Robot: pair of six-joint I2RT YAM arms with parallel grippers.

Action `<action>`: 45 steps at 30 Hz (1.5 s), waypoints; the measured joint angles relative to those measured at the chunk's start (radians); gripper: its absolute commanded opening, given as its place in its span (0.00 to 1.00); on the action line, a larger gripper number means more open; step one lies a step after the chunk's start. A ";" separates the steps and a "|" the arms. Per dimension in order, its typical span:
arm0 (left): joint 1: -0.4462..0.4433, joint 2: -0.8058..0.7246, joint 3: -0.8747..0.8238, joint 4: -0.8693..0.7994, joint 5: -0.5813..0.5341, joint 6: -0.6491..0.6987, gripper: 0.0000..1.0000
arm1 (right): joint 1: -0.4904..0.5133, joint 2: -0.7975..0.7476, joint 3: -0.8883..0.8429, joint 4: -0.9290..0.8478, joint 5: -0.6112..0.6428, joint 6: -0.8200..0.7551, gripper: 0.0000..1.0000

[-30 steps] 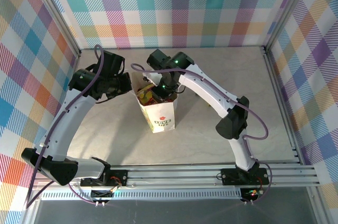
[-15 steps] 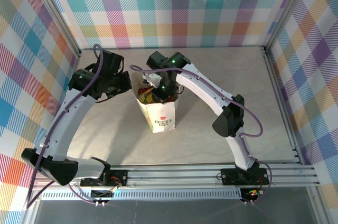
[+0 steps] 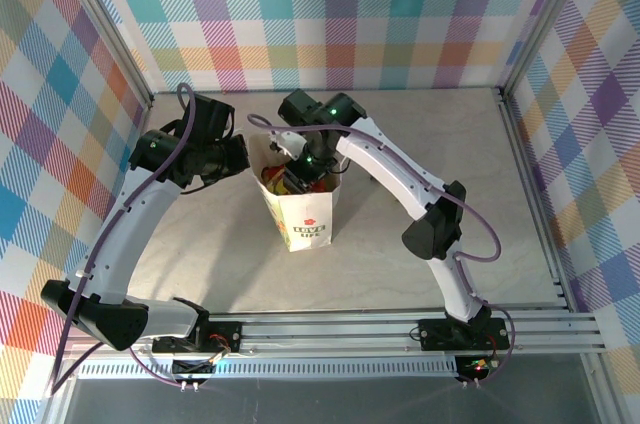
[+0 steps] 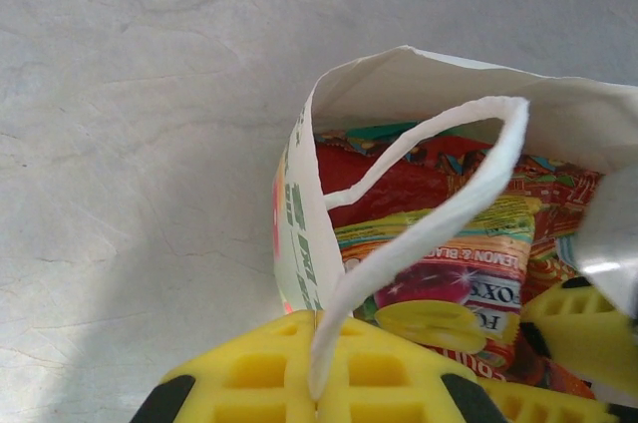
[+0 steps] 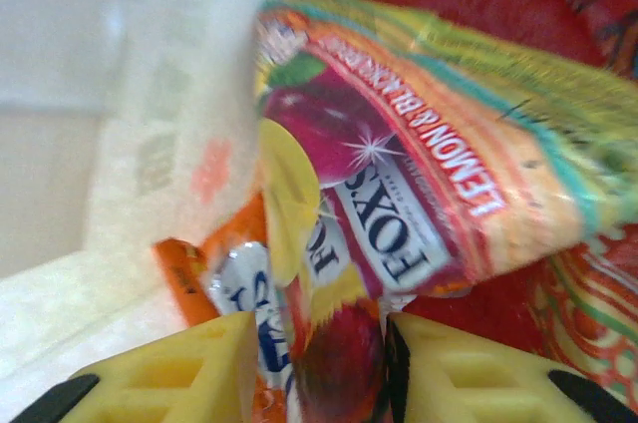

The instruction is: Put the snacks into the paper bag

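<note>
Top, bag: bag [image 3: 300, 214] upright mid-table, mouth up; table bare all round but for a packet mostly under the right arm, most room on the right.
Top, arms: left gripper [image 3: 243, 156] at the bag's left rim; right gripper [image 3: 300, 176] down in the mouth.
Left wrist, hand: left gripper pinched tight on handle [image 4: 439, 213].
Left wrist, contents: red packet [image 4: 379, 179] and green-yellow packet [image 4: 449, 243] inside the bag.
Right wrist, hand: jaws slightly apart, green-yellow packet's end between them; grip unclear.
Right wrist, axis: green-yellow packet slants lower left to upper right; orange packet [image 5: 214, 283] beside the bag wall.

Snacks [image 4: 449, 243] inside upright paper bag [image 3: 303, 222]
</note>
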 measured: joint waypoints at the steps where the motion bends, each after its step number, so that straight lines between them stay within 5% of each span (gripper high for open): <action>1: 0.001 0.000 0.000 0.000 0.001 0.000 0.04 | 0.000 0.000 0.024 0.000 -0.002 0.003 0.40; 14: 0.001 0.000 0.000 0.000 0.003 0.014 0.06 | 0.000 -0.066 0.048 0.037 -0.014 0.054 0.47; 23: 0.001 0.009 0.001 0.000 0.003 0.022 0.07 | 0.000 -0.293 -0.064 0.122 0.059 0.079 0.52; 30: 0.001 0.022 0.017 0.000 0.003 0.043 0.09 | -0.025 -0.525 -0.320 0.211 0.153 0.101 0.56; 45: 0.002 0.035 0.032 0.000 -0.020 0.064 0.17 | -0.377 -0.918 -0.863 0.369 0.186 0.211 0.67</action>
